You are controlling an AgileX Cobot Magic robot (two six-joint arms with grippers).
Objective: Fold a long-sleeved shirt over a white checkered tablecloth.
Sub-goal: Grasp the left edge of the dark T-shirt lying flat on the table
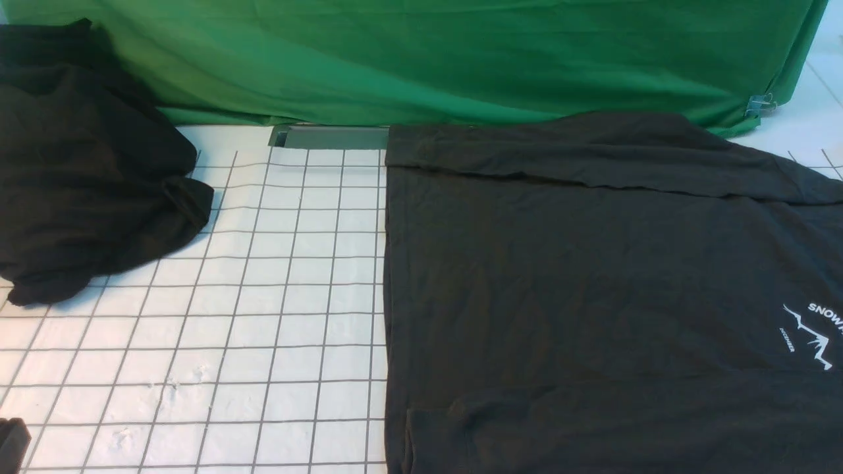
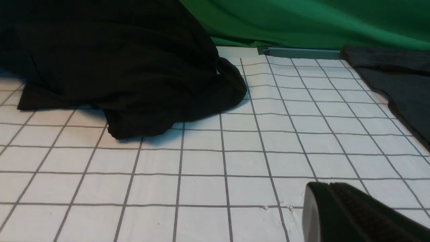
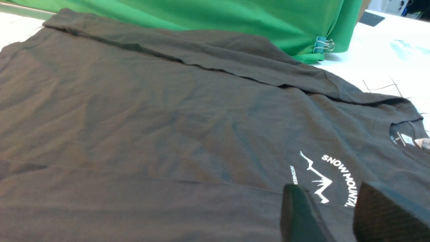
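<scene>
The long-sleeved shirt (image 1: pixel 579 276) lies flat on the right half of the white checkered tablecloth (image 1: pixel 276 316). A folded band runs along its far edge and another along its near edge. Its white "SNOW" mountain print (image 3: pixel 322 174) sits near the collar (image 3: pixel 403 134). In the right wrist view my right gripper (image 3: pixel 329 187) hovers well above the table, on the near side of the print, its fingers apart with only shirt fabric showing in the gap below. My left gripper (image 2: pixel 323 187) is shut and empty over bare tablecloth (image 2: pixel 201 161). A dark corner of it (image 1: pixel 12 442) shows at the front view's lower left.
A deeper-black plain garment (image 1: pixel 85 164) lies heaped at the far left. Green cloth (image 1: pixel 428 59) hangs along the back, held by a binder clip (image 1: pixel 761 104). A grey metal strip (image 1: pixel 329 137) lies at its foot.
</scene>
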